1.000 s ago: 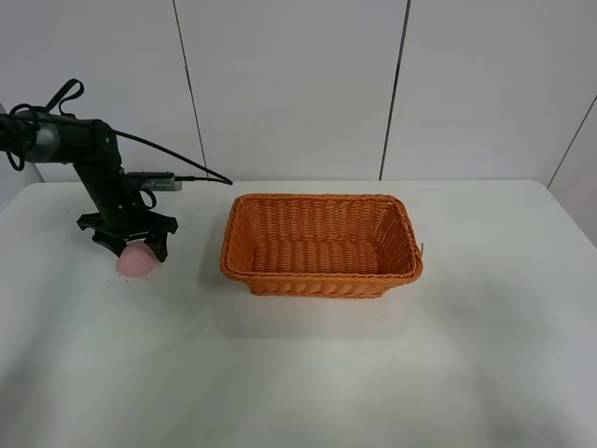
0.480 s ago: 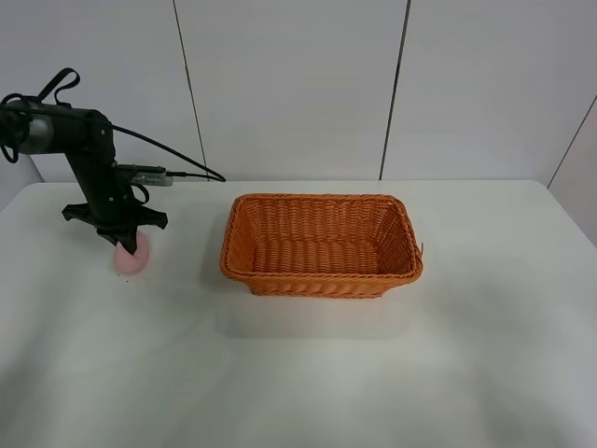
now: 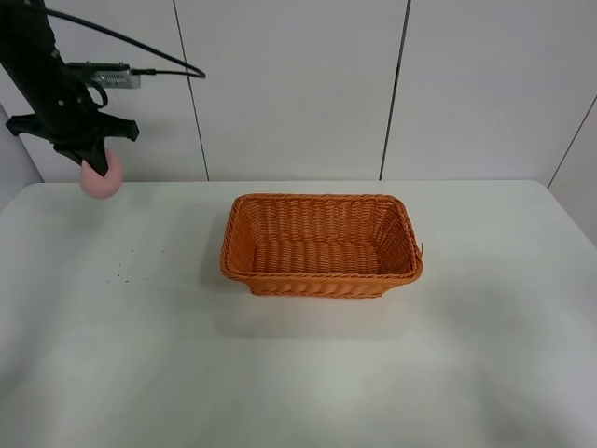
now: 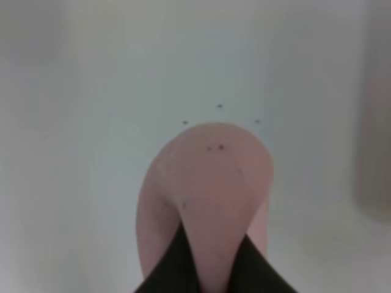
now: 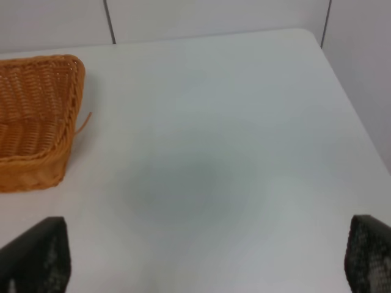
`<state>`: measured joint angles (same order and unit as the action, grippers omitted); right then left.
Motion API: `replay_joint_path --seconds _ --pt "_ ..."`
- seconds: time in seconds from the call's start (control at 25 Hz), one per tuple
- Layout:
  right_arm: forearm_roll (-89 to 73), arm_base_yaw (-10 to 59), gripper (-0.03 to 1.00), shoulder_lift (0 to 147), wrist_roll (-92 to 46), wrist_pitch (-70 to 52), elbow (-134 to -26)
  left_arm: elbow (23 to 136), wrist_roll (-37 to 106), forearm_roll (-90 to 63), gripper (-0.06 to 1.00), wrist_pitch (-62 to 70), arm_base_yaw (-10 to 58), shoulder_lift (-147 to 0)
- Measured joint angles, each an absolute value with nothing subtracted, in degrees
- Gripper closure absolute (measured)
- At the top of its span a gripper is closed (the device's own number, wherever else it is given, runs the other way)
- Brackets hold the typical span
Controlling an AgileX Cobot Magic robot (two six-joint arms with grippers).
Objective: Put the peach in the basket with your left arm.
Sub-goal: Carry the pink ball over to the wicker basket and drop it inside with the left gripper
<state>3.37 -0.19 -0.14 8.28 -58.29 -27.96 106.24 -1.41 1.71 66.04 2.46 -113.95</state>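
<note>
The peach (image 3: 100,177) is up in the air, pinched in the left jaws at the end of the left arm (image 3: 51,75), over the far-left corner of the surface (image 3: 298,373). It's well apart from the basket (image 3: 322,245), which sits approx mid-surface, a bit nearer the far edge, w/ nothing in it that I can see.

Handling, my guess: small, smooth, round, so prob v. light but slippy. Weight's no issue; rolling out of the pinch is. It's soft, as it's squeezed to a narrow fold where the jaws bite. Best hold is across the widest part, one tip each side of the middle, not near an end where it'd squirt out. Doesn't look fragile, so a short drop onto wicker should do no harm. The basket is big w/ flared sides, an easy target.

The views differ. The high cam gives the layout: height of the peach, gap to the basket, line of the arm. The grip itself is tiny there. The left wrist cam is the opposite: the peach fills the frame, dark jaw tips show at its base, closed narrow on it, plus a few specks (image 4: 215,147) on the skin; no basket in shot. The right wrist cam adds the right jaws, spread wide and holding nothing, facing the far-right corner, w/ one basket corner + a stray strand of wicker (image 5: 82,122).
</note>
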Motion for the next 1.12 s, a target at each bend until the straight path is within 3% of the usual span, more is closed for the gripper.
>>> replay_joint_path --seconds 0.28,0.88,1.12 --pt "3.37 -0.19 0.27 -0.14 8.28 -58.29 -27.96 109.52 -0.58 -2.42 0.83 67.04 4.81 -113.16" --pt "3.37 -0.19 0.27 -0.14 8.28 -58.29 -27.96 110.18 0.0 -3.01 0.83 65.99 27.91 -119.45" --pt "3.37 -0.19 0.27 -0.14 8.28 -58.29 -27.96 110.18 0.0 -3.48 0.83 59.41 33.28 -125.19"
